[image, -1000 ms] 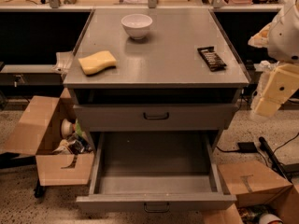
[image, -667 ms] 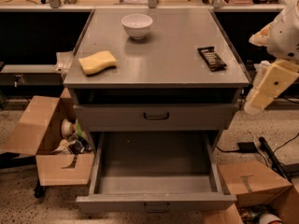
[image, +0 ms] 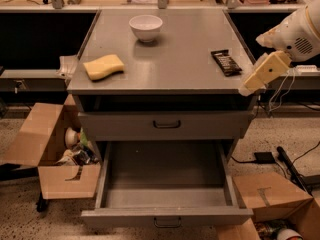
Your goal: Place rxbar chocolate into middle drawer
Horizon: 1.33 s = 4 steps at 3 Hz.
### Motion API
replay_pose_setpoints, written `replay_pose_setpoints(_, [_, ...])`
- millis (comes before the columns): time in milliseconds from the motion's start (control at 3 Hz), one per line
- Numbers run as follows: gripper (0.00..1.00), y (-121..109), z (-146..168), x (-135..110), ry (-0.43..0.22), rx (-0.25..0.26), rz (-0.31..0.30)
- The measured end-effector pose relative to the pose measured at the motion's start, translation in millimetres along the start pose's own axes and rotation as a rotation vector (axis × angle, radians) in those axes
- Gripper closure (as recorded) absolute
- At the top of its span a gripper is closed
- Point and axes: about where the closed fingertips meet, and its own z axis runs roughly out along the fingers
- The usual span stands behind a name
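The rxbar chocolate [image: 226,62], a flat black-wrapped bar, lies on the right side of the grey cabinet top [image: 175,69]. The middle drawer [image: 125,218] is pulled fully open below, and its inside holds nothing. My gripper [image: 248,87], on a cream and white arm, reaches in from the right. It hangs at the cabinet's front right corner, just right of and in front of the bar, not touching it. It holds nothing that I can see.
A yellow sponge [image: 103,66] and a white bowl [image: 145,27] sit on the cabinet top. The upper drawer [image: 166,124] is shut. Open cardboard boxes stand on the floor at left [image: 45,149] and at right [image: 270,199]. Cables [image: 295,159] lie on the floor at right.
My arm has swung left and a little down, bringing the gripper from beside the cabinet to its front right corner, nearer the bar. Nothing else has moved.
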Motion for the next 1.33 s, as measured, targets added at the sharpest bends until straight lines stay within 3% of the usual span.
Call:
replay_pose_setpoints(667, [0.0,-4.4,9.1,5.1,-0.027,0.006,0.039])
replay_pose_setpoints(1000, [0.0,-36.6,35.9,15.2,-0.071,0.035,0.127])
replay_pose_setpoints(1333, [0.0,-84.1,82.1,26.8,-0.12,0.065,0.232])
